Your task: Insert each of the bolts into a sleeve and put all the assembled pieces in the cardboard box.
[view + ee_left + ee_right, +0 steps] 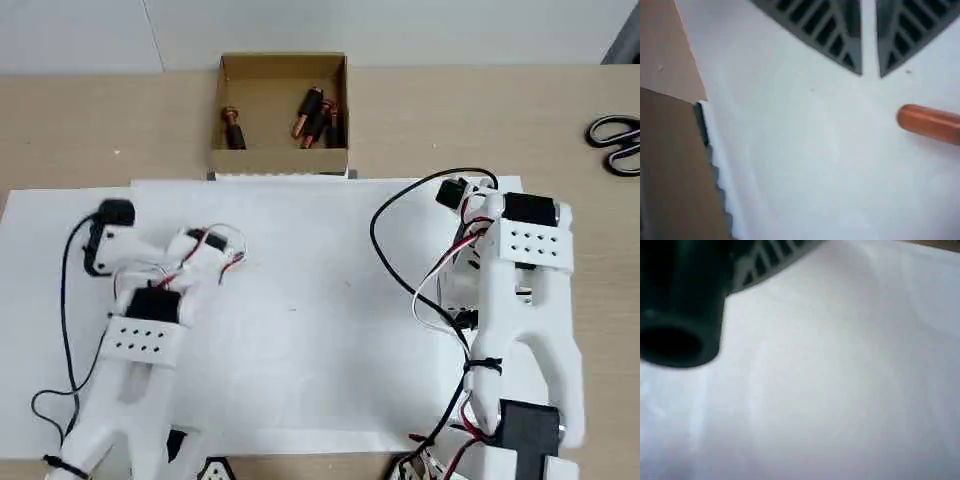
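The bolt [930,124], copper-coloured, is seen lying flat on the white paper [320,330], just beside the left gripper [871,74], whose jaws are held slightly apart with nothing between them. A black sleeve [682,315] appears to be clamped in the right gripper [735,270], raised off the paper with its open bore shown end-on. Several assembled pieces [315,118] are already laid in the cardboard box [283,160] at the paper's far edge. The step in hand is judged to be the pick-up of the bolt. It would best be gripped across its width near one end, so that most of its length is left free. Bolt and bore should then be brought into line before any push is given, lest the bolt be jammed or dropped.
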Robot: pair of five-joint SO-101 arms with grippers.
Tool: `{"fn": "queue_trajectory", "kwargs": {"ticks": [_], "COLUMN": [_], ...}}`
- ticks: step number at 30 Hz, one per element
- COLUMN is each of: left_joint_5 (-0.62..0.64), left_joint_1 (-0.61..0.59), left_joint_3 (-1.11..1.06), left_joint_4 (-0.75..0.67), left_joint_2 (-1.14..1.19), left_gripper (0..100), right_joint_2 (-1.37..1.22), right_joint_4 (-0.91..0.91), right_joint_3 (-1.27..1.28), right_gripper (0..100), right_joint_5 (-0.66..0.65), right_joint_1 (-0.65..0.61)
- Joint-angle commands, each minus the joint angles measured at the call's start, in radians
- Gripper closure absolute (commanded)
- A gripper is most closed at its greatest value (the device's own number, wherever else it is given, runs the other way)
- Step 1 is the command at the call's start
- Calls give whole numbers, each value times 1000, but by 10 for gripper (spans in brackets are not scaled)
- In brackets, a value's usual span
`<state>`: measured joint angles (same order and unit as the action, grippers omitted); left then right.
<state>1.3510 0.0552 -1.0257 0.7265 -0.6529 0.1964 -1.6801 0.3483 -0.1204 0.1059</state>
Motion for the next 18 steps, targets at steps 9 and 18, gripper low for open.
{"fn": "queue_trajectory", "kwargs": {"ticks": [9, 18], "left_joint_5": [9, 75], "left_joint_1": [12, 46], "left_joint_3": [-94, -105], "left_joint_4": [-144, -144], "left_joint_2": [3, 3], "left_gripper": [814, 795], "right_joint_2": [35, 33], "right_joint_4": [7, 7], "right_joint_3": [-9, -9], "right_gripper": [995, 995], "right_joint_5": [6, 6], "right_joint_1": [7, 7]}}
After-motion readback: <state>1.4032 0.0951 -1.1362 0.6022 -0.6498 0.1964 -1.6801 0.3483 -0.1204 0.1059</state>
